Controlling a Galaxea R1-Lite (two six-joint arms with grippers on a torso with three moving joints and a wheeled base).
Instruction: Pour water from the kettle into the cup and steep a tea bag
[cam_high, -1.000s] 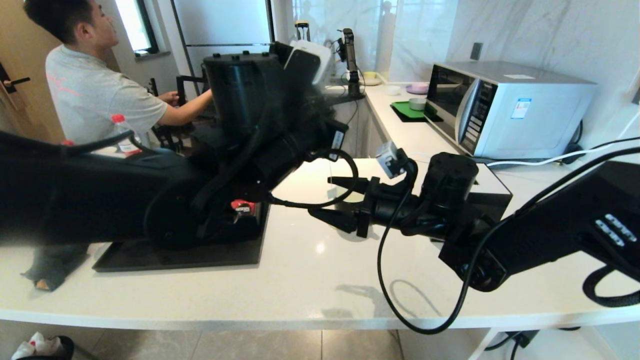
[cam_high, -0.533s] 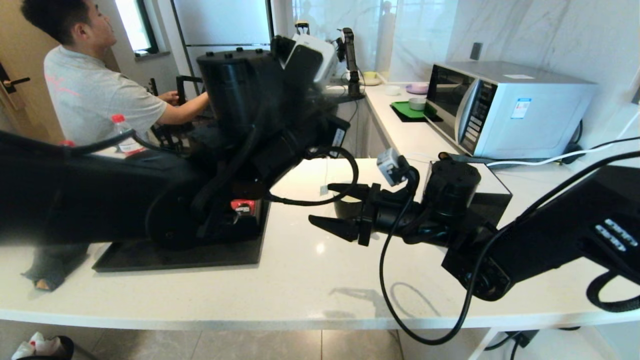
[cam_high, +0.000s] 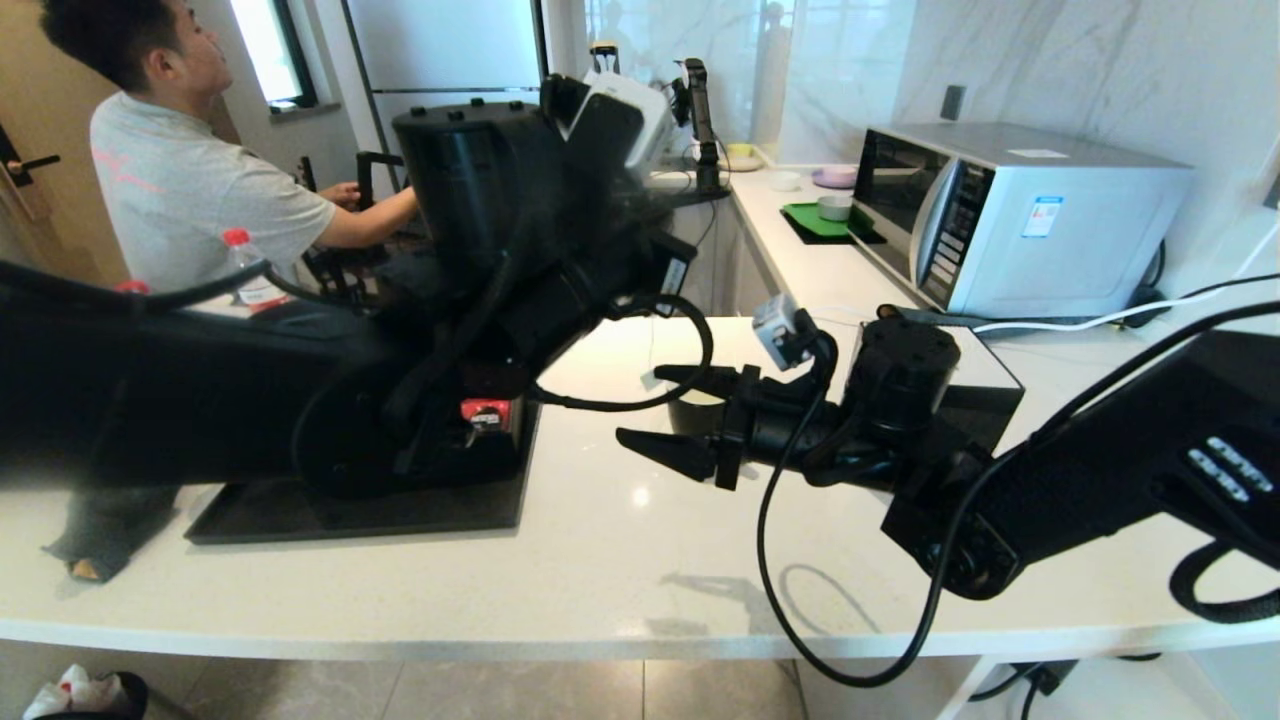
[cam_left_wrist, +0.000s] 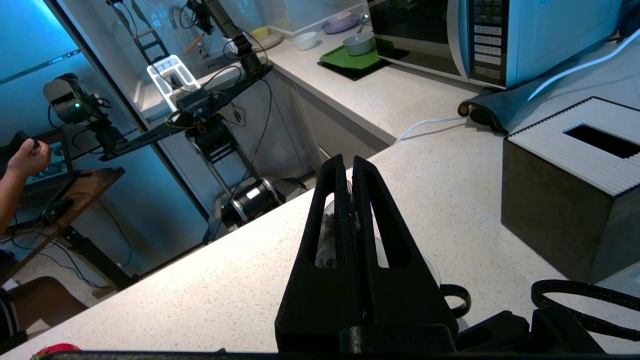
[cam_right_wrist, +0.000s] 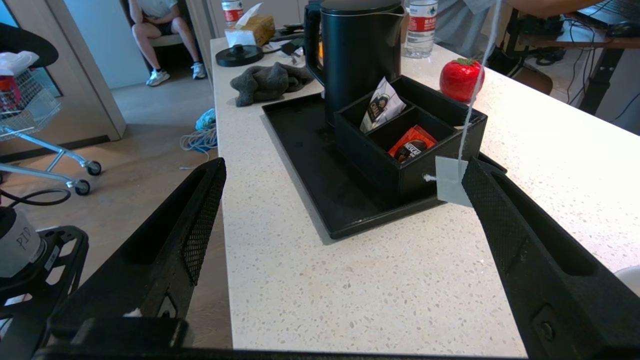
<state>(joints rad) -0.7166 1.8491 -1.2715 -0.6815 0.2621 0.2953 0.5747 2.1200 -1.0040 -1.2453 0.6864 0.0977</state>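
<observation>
My left gripper (cam_left_wrist: 348, 162) is shut on the tea bag (cam_left_wrist: 327, 235), a greyish pouch that shows through the finger cut-outs. It hangs right over the cup (cam_left_wrist: 434, 266), whose white rim and small handle peek out beneath the fingers. The bag's string and paper tag (cam_right_wrist: 452, 180) dangle beside one finger of my right gripper (cam_right_wrist: 340, 180). That gripper is open and empty, low over the counter next to the cup (cam_high: 697, 412). The black kettle (cam_right_wrist: 360, 50) stands on the tray behind a divided box. Bottled water is in view behind the kettle.
A black tray (cam_right_wrist: 310, 165) carries the box with a white packet (cam_right_wrist: 382, 105) and a red packet (cam_right_wrist: 412, 142). A black tissue box (cam_left_wrist: 575, 185) sits right of the cup. A microwave (cam_high: 1010, 215), a grey cloth (cam_right_wrist: 270, 82) and a red strawberry-shaped object (cam_right_wrist: 460, 77) are nearby.
The right gripper has sunk slightly and the cup now shows behind its fingers. The left arm stayed almost still. Neither gripper changed its state.
</observation>
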